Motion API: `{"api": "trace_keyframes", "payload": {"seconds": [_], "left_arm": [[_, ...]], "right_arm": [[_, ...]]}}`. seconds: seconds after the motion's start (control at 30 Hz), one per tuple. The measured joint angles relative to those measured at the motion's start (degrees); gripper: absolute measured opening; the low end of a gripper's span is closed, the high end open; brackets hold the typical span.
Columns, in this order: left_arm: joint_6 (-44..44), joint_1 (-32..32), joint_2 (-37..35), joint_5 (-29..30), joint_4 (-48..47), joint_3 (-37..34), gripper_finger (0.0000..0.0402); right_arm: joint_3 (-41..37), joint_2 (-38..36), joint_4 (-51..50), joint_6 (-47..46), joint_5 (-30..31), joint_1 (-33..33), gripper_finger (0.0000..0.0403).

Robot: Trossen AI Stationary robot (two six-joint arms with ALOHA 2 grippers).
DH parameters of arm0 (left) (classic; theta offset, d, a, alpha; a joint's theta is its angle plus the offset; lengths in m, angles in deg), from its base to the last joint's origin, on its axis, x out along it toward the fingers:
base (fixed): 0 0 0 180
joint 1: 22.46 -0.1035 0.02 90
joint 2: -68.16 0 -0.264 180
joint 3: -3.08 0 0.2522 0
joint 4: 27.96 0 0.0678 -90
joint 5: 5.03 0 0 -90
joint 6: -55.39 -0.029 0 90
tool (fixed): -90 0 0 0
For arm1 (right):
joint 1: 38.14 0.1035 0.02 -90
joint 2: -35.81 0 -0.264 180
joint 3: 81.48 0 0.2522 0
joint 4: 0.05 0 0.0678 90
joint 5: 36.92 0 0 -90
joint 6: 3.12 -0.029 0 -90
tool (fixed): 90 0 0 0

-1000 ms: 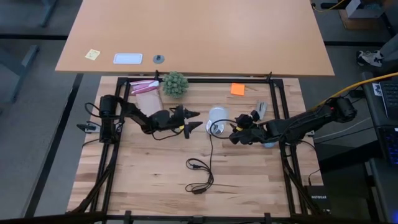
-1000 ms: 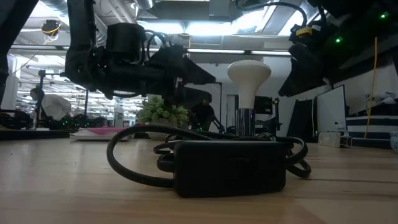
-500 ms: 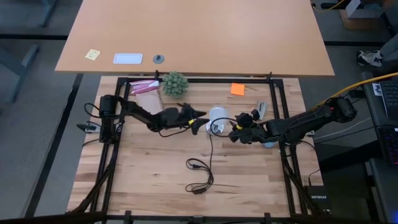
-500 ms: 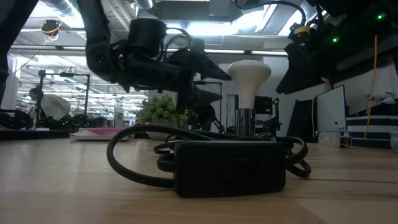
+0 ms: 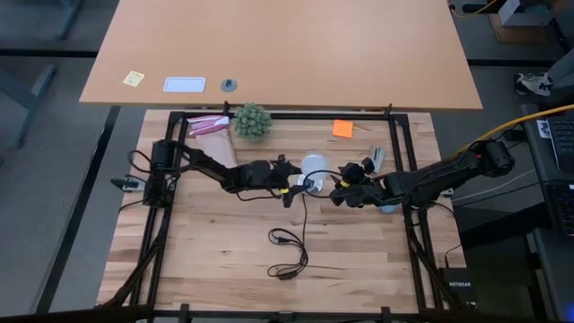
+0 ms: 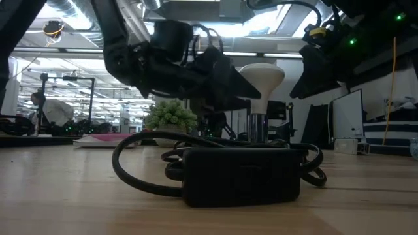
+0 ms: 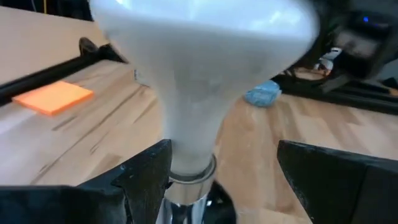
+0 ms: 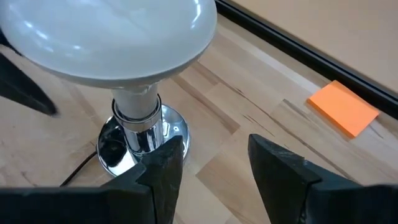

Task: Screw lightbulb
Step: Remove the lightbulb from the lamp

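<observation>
We see the left gripper [image 5: 299, 184] with its fingers spread on either side of the lightbulb [image 7: 199, 81], not touching it. The bulb stands upright in the chrome socket [image 8: 142, 144] mid-table. The right gripper [image 5: 336, 190], also unclenched, waits just beside it.

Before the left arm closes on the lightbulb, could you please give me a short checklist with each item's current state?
1. Lightbulb standing upright in its chrome socket: ok.
2. Left pincer open: ok.
3. Left fingers on either side of the bulb's neck: ok.
4. Fingers in contact with the bulb: cannot tell.
5. Right pincer open, beside the socket, holding nothing: ok.
6. Black cord lying away from both pincers: ok.
</observation>
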Motion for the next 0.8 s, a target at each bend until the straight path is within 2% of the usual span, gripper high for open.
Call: {"api": "trace_keyframes", "payload": {"seconds": [0.33, 0.7, 0.8], "left_arm": [[0.6, -1.0, 8.2, 1.3, 12.4, 4.2, 0.0280], [-1.2, -1.1, 13.0, 1.5, 13.7, 8.6, 0.0280], [-2.1, -1.1, 13.1, 1.5, 13.9, 8.9, 0.0280]], "right_arm": [[0.0, 0.0, -0.4, 0.0, 0.0, 0.0, 0.0188], [0.0, 0.0, -0.5, 0.1, -0.2, 0.0, 0.0188], [0.0, 0.0, -0.3, 0.1, -4.6, 0.0, 0.0188]]}}
